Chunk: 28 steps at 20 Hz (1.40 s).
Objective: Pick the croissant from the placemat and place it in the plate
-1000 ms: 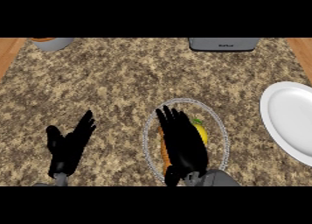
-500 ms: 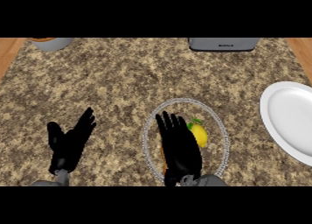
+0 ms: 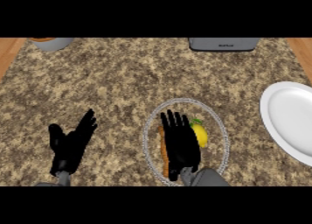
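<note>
A round placemat (image 3: 217, 127) with a pale rim lies on the counter near the front. My right hand (image 3: 181, 144) hovers flat over it with straight fingers, covering most of what lies there. An orange-brown croissant (image 3: 163, 151) shows as a strip along the hand's left side. A yellow lemon-like fruit (image 3: 199, 134) peeks out at the hand's right. The white plate (image 3: 293, 122) sits at the right edge, well apart from the hand. My left hand (image 3: 69, 144) rests open at the lower left, fingers up.
A grey appliance (image 3: 224, 43) stands at the back edge, right of centre. A grey bowl (image 3: 52, 42) sits at the back left corner. Wooden floor shows past both side edges of the speckled counter (image 3: 132, 83).
My right hand has shifted only slightly over the placemat, uncovering more of the yellow fruit. The left hand has barely moved.
</note>
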{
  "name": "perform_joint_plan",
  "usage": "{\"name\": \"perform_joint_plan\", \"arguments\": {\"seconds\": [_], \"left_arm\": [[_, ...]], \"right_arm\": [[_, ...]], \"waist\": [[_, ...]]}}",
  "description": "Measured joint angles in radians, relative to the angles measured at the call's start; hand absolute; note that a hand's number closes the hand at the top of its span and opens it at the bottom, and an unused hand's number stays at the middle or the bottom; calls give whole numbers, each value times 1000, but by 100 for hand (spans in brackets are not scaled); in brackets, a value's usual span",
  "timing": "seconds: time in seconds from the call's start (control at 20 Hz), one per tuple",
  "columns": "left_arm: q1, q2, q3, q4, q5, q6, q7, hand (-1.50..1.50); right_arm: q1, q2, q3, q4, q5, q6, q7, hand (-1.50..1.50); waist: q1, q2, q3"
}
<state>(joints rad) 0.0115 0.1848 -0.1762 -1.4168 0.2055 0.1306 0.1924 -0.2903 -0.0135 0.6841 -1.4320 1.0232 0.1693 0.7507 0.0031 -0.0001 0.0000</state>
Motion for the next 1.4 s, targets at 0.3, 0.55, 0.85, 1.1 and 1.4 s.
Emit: {"name": "perform_joint_plan", "arguments": {"seconds": [0.3, 0.55, 0.85, 1.1, 1.4], "left_arm": [[3, -13, 26, 4, -20, -22, -2, 0], [-13, -28, 34, 10, -31, -25, 10, 0], [19, -34, 45, -29, -47, -32, 21, 0], [22, -25, 62, -29, -42, -55, 21, 0], [20, -31, 69, -28, -43, -43, 20, 0]], "right_arm": [[-26, 6, 1, 98, -18, -26, -24, 150], [-77, 9, 22, 186, -19, -2, -67, 150], [-69, 2, 37, 182, 31, -14, -99, 150], [-86, -9, 55, 162, 74, -110, -130, 150], [-203, -47, -261, 211, 128, -304, 108, 150]], "waist": [[1, 0, 0], [2, -2, -1], [1, -7, -1], [1, -3, -1], [-29, 7, 1]]}}
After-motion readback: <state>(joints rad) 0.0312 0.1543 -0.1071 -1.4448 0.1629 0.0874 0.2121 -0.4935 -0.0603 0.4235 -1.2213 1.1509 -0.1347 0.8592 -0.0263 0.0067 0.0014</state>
